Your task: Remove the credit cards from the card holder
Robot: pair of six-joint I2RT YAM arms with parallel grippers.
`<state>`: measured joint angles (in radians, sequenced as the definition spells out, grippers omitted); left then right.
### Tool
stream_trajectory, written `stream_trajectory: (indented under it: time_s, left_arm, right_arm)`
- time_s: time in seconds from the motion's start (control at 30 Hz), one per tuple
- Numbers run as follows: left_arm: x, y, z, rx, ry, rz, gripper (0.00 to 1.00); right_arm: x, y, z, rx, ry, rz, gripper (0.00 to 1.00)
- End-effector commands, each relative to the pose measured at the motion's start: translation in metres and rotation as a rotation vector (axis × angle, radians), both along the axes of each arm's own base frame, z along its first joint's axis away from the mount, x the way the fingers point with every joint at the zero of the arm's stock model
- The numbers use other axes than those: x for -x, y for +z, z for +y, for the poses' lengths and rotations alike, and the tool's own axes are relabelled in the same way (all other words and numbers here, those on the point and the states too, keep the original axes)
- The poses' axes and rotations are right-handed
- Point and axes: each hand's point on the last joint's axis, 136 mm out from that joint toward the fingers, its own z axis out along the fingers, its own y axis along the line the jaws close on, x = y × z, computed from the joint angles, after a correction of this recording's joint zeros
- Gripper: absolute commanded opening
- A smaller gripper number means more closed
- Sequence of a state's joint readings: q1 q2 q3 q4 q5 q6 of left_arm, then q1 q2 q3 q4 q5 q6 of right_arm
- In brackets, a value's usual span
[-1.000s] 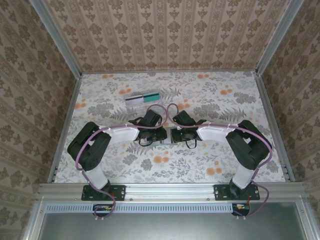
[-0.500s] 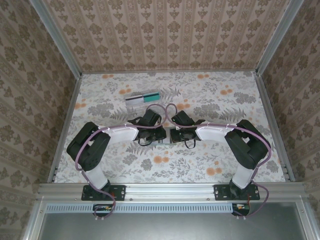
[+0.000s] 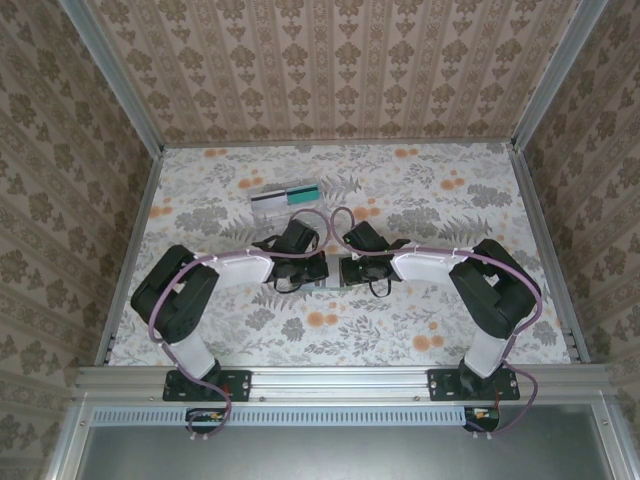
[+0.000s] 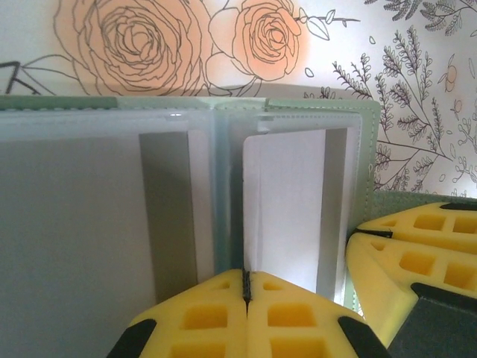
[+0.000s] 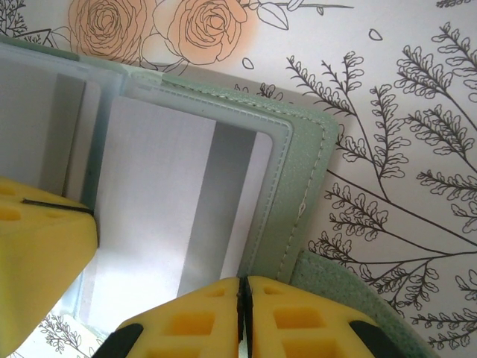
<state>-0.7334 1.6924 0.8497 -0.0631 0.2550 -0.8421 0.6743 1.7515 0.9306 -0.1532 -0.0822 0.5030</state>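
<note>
The green card holder (image 4: 369,149) lies open on the flowered table, its clear pockets holding white credit cards (image 4: 287,201) with grey stripes. My left gripper (image 4: 246,282) is shut, its yellow pads pinching the thin left edge of the right-hand card by the fold. My right gripper (image 5: 242,287) is slightly open at the holder's right side, where the clear pocket meets the green rim (image 5: 298,171). In the top view both grippers, left (image 3: 322,270) and right (image 3: 348,270), meet nose to nose over the card holder (image 3: 333,283) at mid-table.
Two loose cards (image 3: 285,197), one white with a dark stripe and one teal, lie side by side behind the grippers. Papered walls and metal rails (image 3: 130,250) close the table on three sides. The right gripper's fingers (image 4: 417,246) crowd the left wrist view.
My left gripper has closed its fingers onto the card's edge, and its wrist has shifted slightly left. The right arm has held still.
</note>
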Motion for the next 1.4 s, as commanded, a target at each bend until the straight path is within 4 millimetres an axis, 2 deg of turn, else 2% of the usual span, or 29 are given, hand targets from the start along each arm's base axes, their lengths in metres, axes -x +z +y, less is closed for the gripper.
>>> stream_trajectory:
  time_s: [0.0,0.4,0.53,0.7,0.97,1.23,1.37]
  left_arm:
    - [0.001,0.008,0.007,0.012,0.015,-0.002,0.00]
    - [0.001,0.010,0.017,0.008,0.024,-0.005,0.00]
    - [0.002,0.009,0.017,0.014,0.025,-0.001,0.00]
    - [0.001,0.011,0.015,0.027,0.027,-0.008,0.13]
    - [0.000,0.012,0.017,0.017,0.031,-0.013,0.13]
    - [-0.001,0.010,0.019,0.016,0.036,-0.009,0.14]
    - [0.000,0.007,0.020,0.013,0.037,-0.004,0.18]
  right_arm:
    - [0.003,-0.010,0.001,0.020,-0.006,0.028,0.14]
    - [0.004,-0.007,-0.002,0.025,-0.008,0.020,0.14]
    - [0.004,-0.003,0.002,0.016,0.009,0.014,0.17]
    - [-0.001,0.009,0.003,0.024,0.017,-0.013,0.18]
    - [-0.006,0.022,0.012,0.008,0.041,-0.031,0.14]
    - [-0.007,0.007,0.016,0.028,0.049,-0.004,0.12]
    - [-0.005,0.000,0.013,0.040,0.045,0.010,0.12]
